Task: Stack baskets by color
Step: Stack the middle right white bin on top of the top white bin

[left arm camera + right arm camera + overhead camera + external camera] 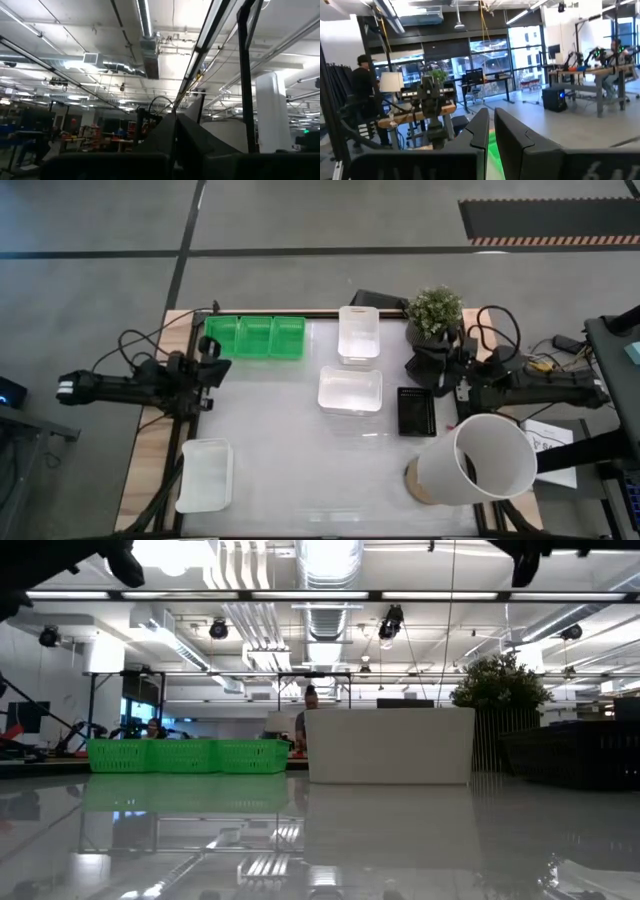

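Note:
Three green baskets (255, 337) stand side by side in a row at the table's far left, also seen in the low view (187, 755). Three white baskets rest on their bottoms: one at the far middle (358, 333), one at the centre (350, 389), one at the near left (205, 475). A black basket (416, 410) sits right of centre. My left gripper (220, 364) is shut and raised above the left edge, its fingers (175, 117) pointing up at the ceiling. My right gripper (435, 368) is shut and raised beside the plant, holding nothing (491, 112).
A large white cylinder (478, 460) stands upright at the near right. A potted plant (435, 310) stands at the far right, next to my right gripper. Cables and a dark flat object (378, 301) lie along the far edge. Bare tabletop (300, 470) lies at the near middle.

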